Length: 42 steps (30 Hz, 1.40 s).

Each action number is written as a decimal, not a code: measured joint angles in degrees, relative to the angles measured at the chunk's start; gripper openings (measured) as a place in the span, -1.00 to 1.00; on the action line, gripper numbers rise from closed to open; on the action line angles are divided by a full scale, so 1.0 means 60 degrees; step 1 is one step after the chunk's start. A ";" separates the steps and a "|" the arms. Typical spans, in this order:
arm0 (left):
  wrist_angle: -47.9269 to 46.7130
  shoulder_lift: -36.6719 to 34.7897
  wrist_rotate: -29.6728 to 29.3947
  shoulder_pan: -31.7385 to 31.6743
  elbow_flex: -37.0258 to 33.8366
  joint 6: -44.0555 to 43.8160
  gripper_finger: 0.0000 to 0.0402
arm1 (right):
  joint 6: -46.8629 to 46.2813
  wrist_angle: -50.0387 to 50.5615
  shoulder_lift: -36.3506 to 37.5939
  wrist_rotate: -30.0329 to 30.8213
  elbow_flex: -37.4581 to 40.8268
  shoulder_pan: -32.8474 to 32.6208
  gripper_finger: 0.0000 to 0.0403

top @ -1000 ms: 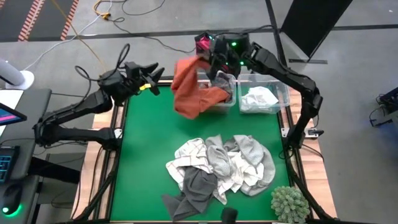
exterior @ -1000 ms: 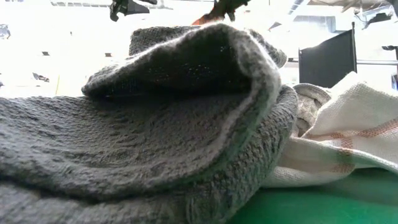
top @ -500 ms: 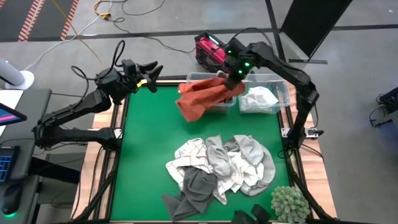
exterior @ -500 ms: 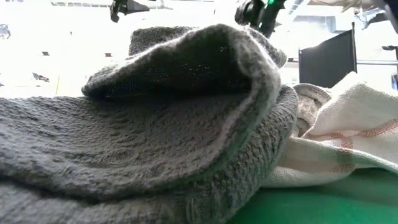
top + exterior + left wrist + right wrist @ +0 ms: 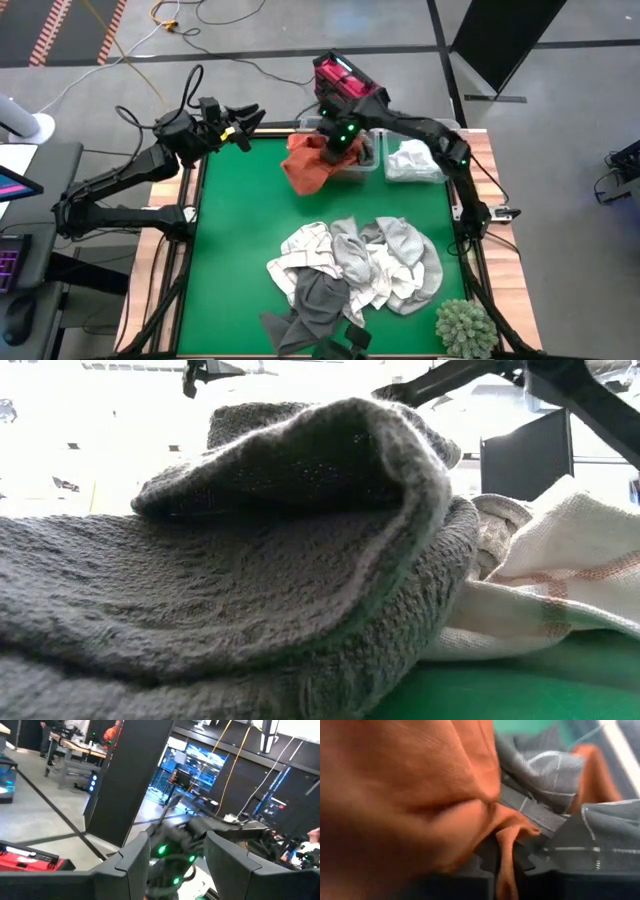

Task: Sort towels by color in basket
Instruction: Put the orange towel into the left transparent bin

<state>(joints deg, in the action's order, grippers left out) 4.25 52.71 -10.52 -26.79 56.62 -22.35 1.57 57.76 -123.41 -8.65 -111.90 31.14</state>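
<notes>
My right gripper [image 5: 336, 148] is at the far edge over the left clear bin [image 5: 366, 166] and is shut on the rust-orange towel [image 5: 305, 168]. The towel spills over the bin's left rim onto the green mat. In the right wrist view the towel [image 5: 400, 795] fills the picture, with a dark grey checked cloth [image 5: 540, 775] behind it in the bin. A white towel [image 5: 412, 158] lies in the right bin. A pile of white, light grey and dark grey towels [image 5: 352, 265] lies mid-table. My left gripper [image 5: 243, 124] is open and empty at the far left corner. My right gripper pinches a bunched fold of the rust-orange towel [image 5: 505, 855] between its two fingers [image 5: 482, 857], coming from above and slanting from the table's right. The cloth is slack. Most of it rests on the bin's left rim and on the mat [image 5: 300, 180].
A green spiky plant ball [image 5: 465, 326] sits at the near right corner. A red case [image 5: 345, 80] lies on the floor beyond the bins. In the low view a dark grey towel [image 5: 230, 560] and a white striped towel [image 5: 560, 580] stand close to the lens.
My right gripper has come down over the left bin, still shut on the rust-orange towel. The towel, which hung spread below the gripper, is now lower and bunched over the bin's left rim and the mat.
</notes>
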 joint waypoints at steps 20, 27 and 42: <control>-0.0341 0.0000 0.0506 -0.0004 0.0000 0.0239 -0.13 | 0.0507 0.0798 0.1534 0.0393 0.0007 0.0967 0.36; -0.0404 0.0000 0.0506 -0.0011 0.0000 0.0253 -0.13 | 0.1499 -0.0581 0.2847 -0.0189 0.0004 0.0530 0.40; -0.0390 -0.0116 0.0775 -0.0164 0.0000 0.0262 -0.13 | 0.3818 -0.2262 0.1712 -0.0575 0.0008 -0.1077 0.40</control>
<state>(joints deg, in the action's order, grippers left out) 1.91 52.01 -5.88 -27.77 56.62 -20.78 24.47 44.19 -113.14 -12.09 -111.85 24.67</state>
